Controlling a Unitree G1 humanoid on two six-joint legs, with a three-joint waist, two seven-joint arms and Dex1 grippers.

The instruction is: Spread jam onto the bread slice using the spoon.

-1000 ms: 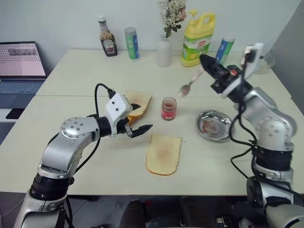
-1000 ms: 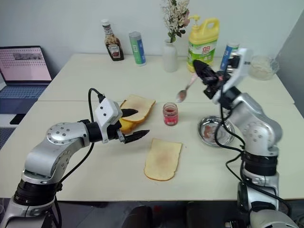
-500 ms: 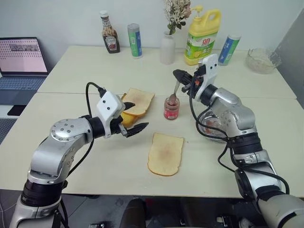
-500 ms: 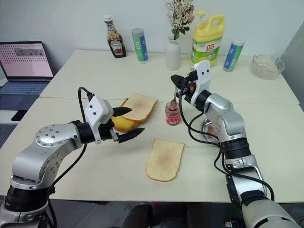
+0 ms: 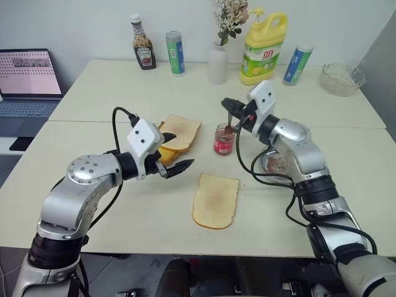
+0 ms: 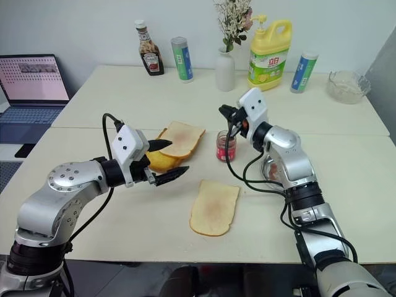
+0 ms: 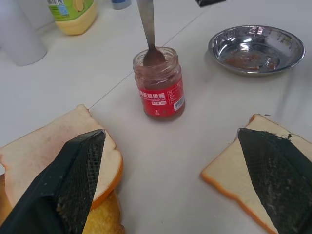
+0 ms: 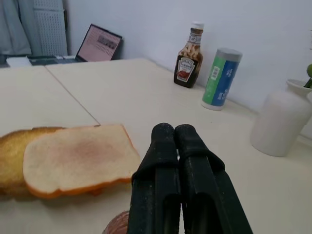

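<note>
Left wrist view: the spoon [image 7: 147, 36] stands in the jam [image 7: 160, 84] mid-surface, pinched in my right fingers [image 5: 230, 106]. Lifting crooked could tip the jar or drip short of the bread slice [image 5: 216, 199]. My left fingers [image 5: 175, 153] gape wide, empty.

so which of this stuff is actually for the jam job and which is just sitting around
For the job:
jam jar
spoon, bowl in the jar
large bread slice
right tool, shut on the spoon

Lying about:
steel dish
stacked toast
ketchup bottle
detergent jug
vase
laptop
</note>
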